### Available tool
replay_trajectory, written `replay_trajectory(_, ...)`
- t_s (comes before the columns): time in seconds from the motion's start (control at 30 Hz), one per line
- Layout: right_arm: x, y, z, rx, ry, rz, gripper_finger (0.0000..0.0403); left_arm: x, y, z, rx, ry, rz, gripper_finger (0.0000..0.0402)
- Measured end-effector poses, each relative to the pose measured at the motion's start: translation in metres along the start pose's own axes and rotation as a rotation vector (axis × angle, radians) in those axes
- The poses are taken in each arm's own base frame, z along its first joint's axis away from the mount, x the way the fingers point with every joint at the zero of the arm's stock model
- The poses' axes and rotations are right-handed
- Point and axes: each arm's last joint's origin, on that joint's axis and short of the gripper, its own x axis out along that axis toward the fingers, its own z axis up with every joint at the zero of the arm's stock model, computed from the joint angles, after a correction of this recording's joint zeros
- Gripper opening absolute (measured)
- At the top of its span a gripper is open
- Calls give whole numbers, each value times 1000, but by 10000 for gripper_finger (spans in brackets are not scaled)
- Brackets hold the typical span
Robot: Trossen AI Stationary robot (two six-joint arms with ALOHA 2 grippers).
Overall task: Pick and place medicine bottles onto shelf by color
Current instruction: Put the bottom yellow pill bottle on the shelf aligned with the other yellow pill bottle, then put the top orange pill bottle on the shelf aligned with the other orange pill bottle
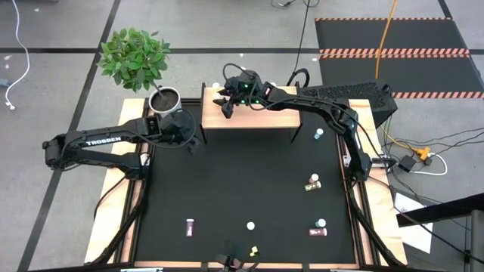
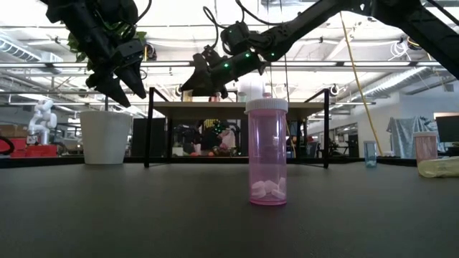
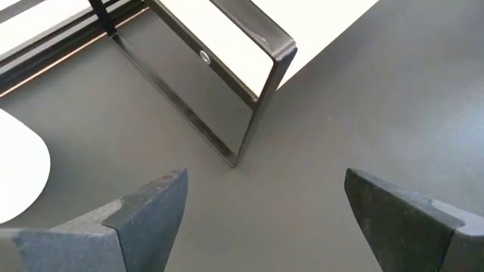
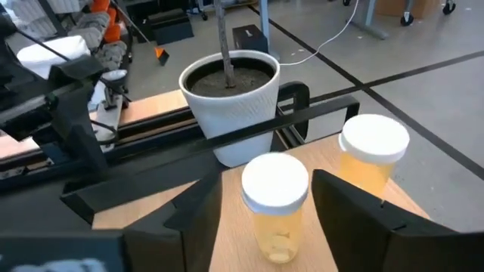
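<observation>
A yellow bottle (image 4: 275, 204) stands upright on the shelf (image 1: 265, 117), between the spread fingers of the right gripper (image 1: 224, 99). The jaws are open around it, whether they touch it I cannot tell. A second yellow bottle (image 4: 372, 160) stands just beside it, so the yellows are being gathered at this end of the board, near the pot (image 4: 231, 98).

The bottles are translucent plastic cylinders with smooth white round caps. The shelf is pale wood on thin dark metal legs; the pot is ribbed white.

On the black mat (image 1: 242, 189) more bottles wait: a pink one (image 2: 267, 152) upright near the front, others (image 1: 312, 183) scattered toward the right.

The left gripper (image 1: 190, 141) hangs open and empty over the mat beside the shelf's leg (image 3: 253, 125).
</observation>
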Motion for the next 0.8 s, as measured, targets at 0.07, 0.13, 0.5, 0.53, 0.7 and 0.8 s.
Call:
replay_trajectory(0.07,-5,2,6,-5,-10,1,215,0,0,0,9,0,1,356)
replay_trajectory(0.13,-12,4,15,-29,-39,2,226,0,0,0,31,-1,6,356)
replay_trajectory(0.5,-60,21,64,-87,-141,9,263,1,2,0,114,-27,69,356)
replay_trajectory(0.53,-66,25,69,-90,-151,13,263,2,2,-1,101,-29,68,356)
replay_trajectory(0.7,-106,46,92,-127,-146,33,263,8,4,-9,-44,0,66,356)
replay_trajectory(0.8,-135,61,104,-145,-124,45,263,8,5,-15,-171,55,62,356)
